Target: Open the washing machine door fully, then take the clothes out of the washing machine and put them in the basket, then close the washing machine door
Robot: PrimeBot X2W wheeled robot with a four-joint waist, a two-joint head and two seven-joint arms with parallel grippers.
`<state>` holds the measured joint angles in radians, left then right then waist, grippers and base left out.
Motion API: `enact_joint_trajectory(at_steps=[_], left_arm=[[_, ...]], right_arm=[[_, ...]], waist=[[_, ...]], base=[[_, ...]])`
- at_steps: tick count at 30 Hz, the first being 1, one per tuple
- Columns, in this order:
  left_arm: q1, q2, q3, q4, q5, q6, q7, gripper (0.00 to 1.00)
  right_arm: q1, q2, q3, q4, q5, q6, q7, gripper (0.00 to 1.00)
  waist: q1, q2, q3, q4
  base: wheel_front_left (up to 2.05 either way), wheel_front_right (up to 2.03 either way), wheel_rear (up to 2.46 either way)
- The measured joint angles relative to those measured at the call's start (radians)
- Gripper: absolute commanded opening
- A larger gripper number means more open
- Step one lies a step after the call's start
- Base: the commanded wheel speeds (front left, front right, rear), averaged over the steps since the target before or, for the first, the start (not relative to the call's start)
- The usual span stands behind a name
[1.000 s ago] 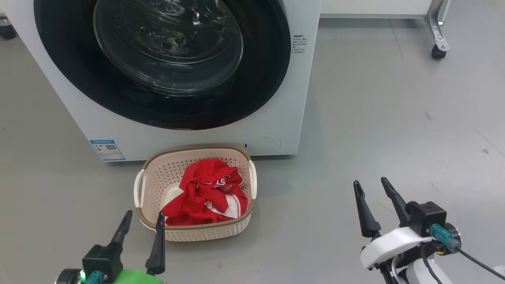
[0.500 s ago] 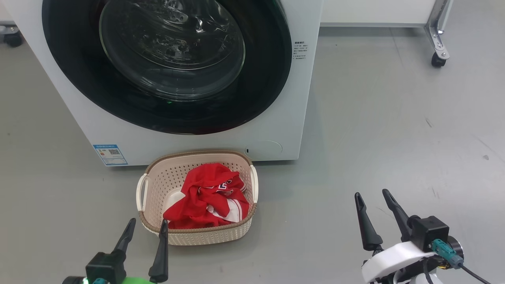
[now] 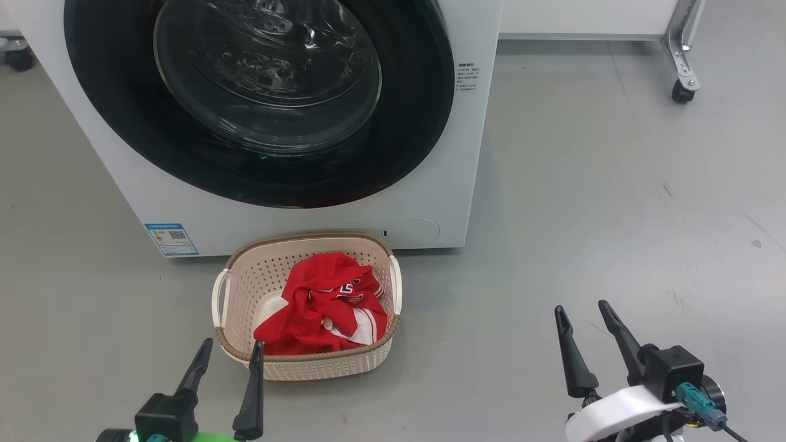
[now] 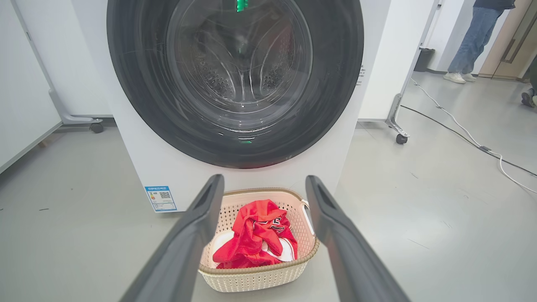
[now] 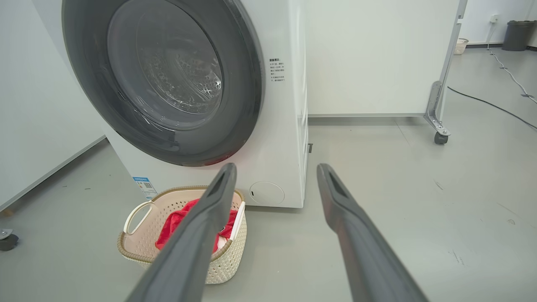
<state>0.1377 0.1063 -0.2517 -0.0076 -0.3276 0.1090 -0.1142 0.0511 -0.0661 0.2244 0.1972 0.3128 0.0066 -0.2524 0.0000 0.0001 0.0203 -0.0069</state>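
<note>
Left gripper (image 3: 231,350): head view, lower left. Fingers apart, holding nothing, tips just before the near wall of the basket (image 3: 319,367).
Right gripper (image 3: 582,309): lower right. Fingers apart, empty, above bare floor (image 3: 614,184), well apart from the basket.
Same view. Washing machine door (image 3: 267,80): lies flush in the front of the washing machine (image 3: 319,221) and reads as shut. Clothes (image 3: 319,304): red with white stripes, bunched inside the basket. The basket stands on the floor just before the machine's foot; contact cannot be told.
Left wrist view. Door shut. Through the glass the steel drum (image 4: 239,75) shows no red, so it looks emptied. Clothes lie in the basket, seen between the spread fingers.
Right wrist view. Door rim sits against the machine front, no gap seen. Basket at lower left, clothes inside.
Status, judged: opening, unloading and closing all appear done; nothing evident remains.
</note>
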Motion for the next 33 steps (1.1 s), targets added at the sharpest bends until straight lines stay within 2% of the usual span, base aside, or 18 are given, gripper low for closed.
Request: enact_joint_trajectory(at_steps=[21, 22, 29, 33], left_arm=[[0.002, -0.003, 0.002, -0.015, 0.013, 0.002, 0.000, 1.00], [0.002, -0.003, 0.002, -0.015, 0.013, 0.002, 0.000, 0.00], [0.007, -0.018, -0.016, 0.068, 0.012, 0.001, 0.000, 0.00], [0.016, -0.021, -0.021, 0.066, -0.011, 0.001, -0.001, 0.00]], right_arm=[[0.023, -0.009, -0.001, -0.053, 0.000, -0.010, 0.011, 1.00], [0.024, -0.009, -0.001, -0.055, 0.000, -0.010, 0.011, 0.00], [0.056, 0.007, 0.008, 0.022, 0.000, -0.009, 0.011, 0.00], [0.065, 0.008, 0.008, 0.027, 0.019, -0.008, 0.011, 0.00]], waist=[[0.0000, 0.0000, 0.007, 0.006], [0.0000, 0.0000, 0.007, 0.006], [0.0000, 0.0000, 0.007, 0.006], [0.0000, 0.0000, 0.007, 0.006]], base=[[0.00, 0.00, 0.00], [0.00, 0.00, 0.00], [0.00, 0.00, 0.00], [0.00, 0.00, 0.00]])
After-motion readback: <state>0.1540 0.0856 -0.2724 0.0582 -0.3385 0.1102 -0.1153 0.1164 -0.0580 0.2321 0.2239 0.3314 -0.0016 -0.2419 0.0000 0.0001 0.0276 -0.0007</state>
